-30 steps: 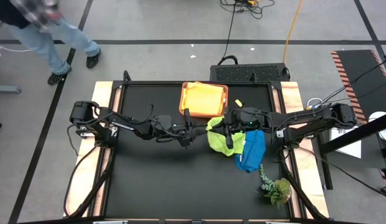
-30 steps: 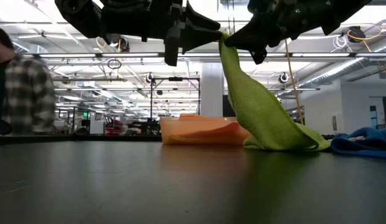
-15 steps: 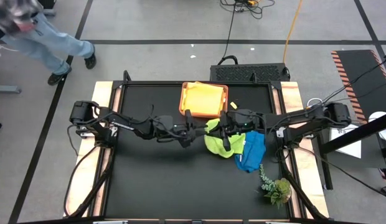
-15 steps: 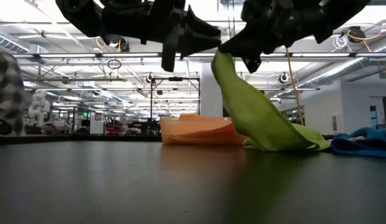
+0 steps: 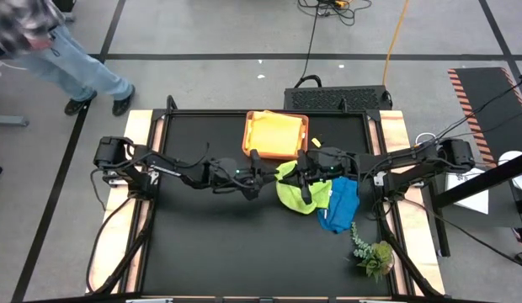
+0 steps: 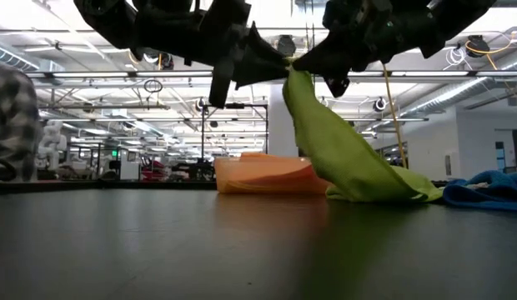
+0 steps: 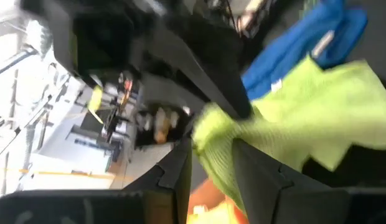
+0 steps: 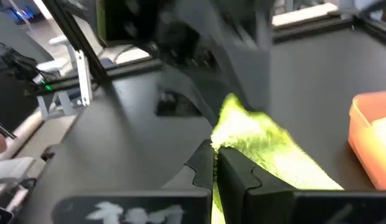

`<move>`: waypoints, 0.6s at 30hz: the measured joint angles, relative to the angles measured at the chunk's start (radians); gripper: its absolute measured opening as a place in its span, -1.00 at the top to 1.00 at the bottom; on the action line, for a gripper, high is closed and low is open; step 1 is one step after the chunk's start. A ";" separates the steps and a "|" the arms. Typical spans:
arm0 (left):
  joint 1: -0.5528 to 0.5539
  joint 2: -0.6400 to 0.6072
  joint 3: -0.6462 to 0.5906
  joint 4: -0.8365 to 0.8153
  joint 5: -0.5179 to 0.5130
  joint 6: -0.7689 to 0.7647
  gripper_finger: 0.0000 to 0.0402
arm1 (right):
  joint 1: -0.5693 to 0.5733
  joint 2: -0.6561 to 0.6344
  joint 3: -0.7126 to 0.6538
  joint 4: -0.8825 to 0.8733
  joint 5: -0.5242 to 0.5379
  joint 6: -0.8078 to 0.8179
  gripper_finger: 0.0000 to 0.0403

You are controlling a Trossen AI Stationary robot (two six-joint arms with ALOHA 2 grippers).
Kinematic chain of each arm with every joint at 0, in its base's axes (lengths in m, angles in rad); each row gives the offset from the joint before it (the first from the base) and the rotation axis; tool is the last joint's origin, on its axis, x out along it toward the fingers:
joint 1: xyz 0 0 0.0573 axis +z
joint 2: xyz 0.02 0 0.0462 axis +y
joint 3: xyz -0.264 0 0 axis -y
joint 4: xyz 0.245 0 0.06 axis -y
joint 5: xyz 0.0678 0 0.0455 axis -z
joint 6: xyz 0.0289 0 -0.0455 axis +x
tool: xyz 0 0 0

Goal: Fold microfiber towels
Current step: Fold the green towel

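A lime green towel (image 5: 296, 192) hangs between my two grippers over the middle of the table; its lower end (image 6: 383, 187) lies on the table. My right gripper (image 5: 303, 178) is shut on its raised top. My left gripper (image 5: 267, 173) meets the same top from the left and is still open around it. A blue towel (image 5: 338, 204) lies crumpled on the table to the right. A yellow towel lies in the orange tray (image 5: 249, 135) at the far edge. My left gripper has the bunched top of the lime towel (image 7: 211, 134) between its two fingers (image 7: 246, 165), right beside the right gripper's hold. It comes from the table's left, slanting down. One layer or several, I cannot tell. My right gripper pinches the towel's raised top (image 8: 233, 121) between its two shut fingers (image 8: 205, 163). It comes from the table's right, slanting down. The cloth hangs below it in a slack slope (image 6: 333, 142) down to the table.
A small green plant sprig (image 5: 372, 251) lies near the table's front right. The tray (image 6: 242, 177) stands behind the hanging towel. A person (image 5: 50, 46) walks on the floor beyond the table's far left corner. Bare black table lies to the left and front.
My right gripper has gone a little toward the table's left and down with the towel's top, so the hanging cloth has slackened and sits lower. My left gripper has tipped down and come onto that top.
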 joint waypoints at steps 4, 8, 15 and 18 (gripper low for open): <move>-0.011 0.002 -0.001 -0.024 -0.046 0.020 0.41 | 0.001 -0.001 0.000 0.004 -0.002 0.000 1.00; -0.022 0.002 -0.001 0.011 -0.040 0.030 0.41 | 0.000 -0.001 0.000 -0.001 -0.002 0.000 1.00; -0.044 0.002 -0.001 0.080 -0.051 0.070 0.41 | 0.000 -0.001 0.000 -0.007 -0.002 0.026 1.00; -0.053 0.002 -0.001 0.082 -0.054 0.096 0.41 | 0.000 -0.001 0.000 -0.007 -0.002 0.036 1.00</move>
